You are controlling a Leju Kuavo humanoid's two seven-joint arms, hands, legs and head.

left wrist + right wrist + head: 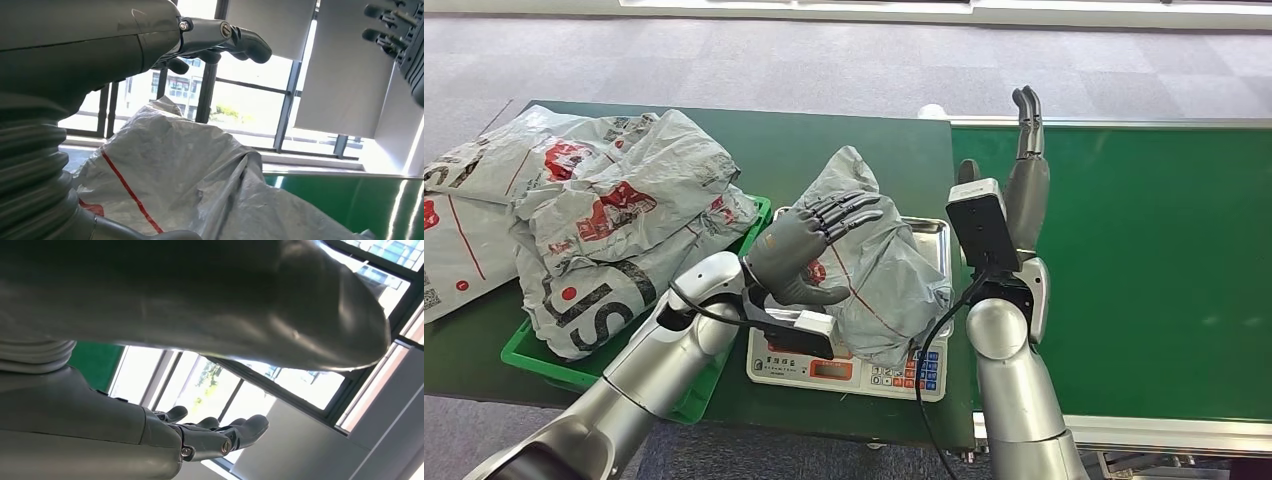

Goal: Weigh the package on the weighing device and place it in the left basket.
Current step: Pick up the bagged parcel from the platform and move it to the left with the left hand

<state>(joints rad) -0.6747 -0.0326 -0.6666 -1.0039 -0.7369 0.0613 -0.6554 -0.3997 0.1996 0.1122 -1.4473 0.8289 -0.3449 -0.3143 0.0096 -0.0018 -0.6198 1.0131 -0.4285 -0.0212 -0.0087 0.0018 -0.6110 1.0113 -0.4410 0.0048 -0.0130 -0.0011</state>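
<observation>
Grey crinkled package (pixel 874 270) with red stripe sits on scale (pixel 849 368).

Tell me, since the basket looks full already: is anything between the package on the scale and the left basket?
Only the left hand and forearm are in the gap itself. The package sits on the scale, beside the green basket. But grey mail bags heap over the basket, covering its opening. The left hand is open against the package.
</observation>
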